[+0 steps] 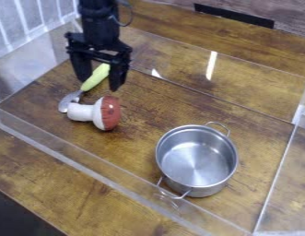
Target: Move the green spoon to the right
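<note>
The green spoon lies on the wooden table at the left, its yellow-green handle slanting up to the right and its silver bowl low at the left, partly behind the mushroom. My black gripper points straight down over the handle, open, one finger on either side of it. Whether the fingers touch the spoon I cannot tell. The gripper's body hides the handle's upper end.
A toy mushroom with a red cap and white stem lies just in front of the spoon. A round steel pot with two handles stands at the right front. Clear plastic walls ring the table; a white rack stands at far left.
</note>
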Robot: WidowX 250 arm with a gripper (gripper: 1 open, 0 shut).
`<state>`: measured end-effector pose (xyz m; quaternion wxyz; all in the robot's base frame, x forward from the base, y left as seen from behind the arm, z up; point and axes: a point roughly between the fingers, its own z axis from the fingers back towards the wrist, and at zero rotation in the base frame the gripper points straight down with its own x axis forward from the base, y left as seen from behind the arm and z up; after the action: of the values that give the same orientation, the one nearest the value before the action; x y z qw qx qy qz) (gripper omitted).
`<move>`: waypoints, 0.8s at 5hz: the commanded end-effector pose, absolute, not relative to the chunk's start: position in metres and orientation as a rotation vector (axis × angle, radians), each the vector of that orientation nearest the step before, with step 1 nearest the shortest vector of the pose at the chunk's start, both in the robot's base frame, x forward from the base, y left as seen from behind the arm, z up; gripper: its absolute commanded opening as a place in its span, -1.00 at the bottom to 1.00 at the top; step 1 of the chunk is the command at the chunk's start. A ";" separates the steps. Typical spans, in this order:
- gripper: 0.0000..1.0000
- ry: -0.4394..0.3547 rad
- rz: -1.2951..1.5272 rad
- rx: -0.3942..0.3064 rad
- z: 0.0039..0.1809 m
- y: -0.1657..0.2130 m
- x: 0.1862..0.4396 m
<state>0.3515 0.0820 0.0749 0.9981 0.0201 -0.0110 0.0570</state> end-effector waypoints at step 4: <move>1.00 -0.173 0.155 0.034 0.113 0.106 0.349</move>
<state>0.3476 0.0978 0.0832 0.9968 0.0069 -0.0424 0.0676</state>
